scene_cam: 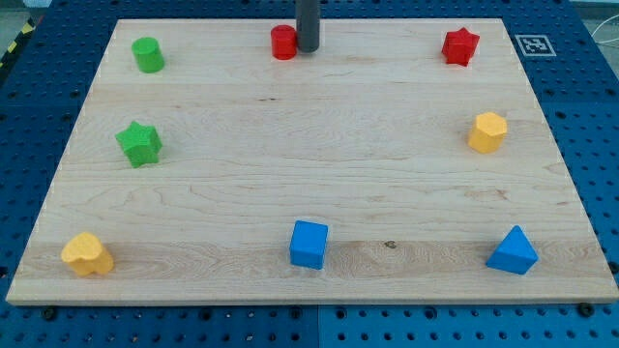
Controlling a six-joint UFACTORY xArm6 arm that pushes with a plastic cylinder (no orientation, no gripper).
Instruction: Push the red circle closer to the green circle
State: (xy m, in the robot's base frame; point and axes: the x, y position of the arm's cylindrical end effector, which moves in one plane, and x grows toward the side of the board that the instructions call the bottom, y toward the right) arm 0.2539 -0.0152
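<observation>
The red circle sits near the view's top edge of the wooden board, a little left of centre. The green circle sits at the top left, well apart from it. My tip is on the board directly at the red circle's right side, touching or almost touching it. The dark rod rises out of the view's top.
A green star is at the left, a yellow heart at the bottom left, a blue cube at the bottom centre, a blue triangle at the bottom right, a yellow hexagon at the right, a red star at the top right.
</observation>
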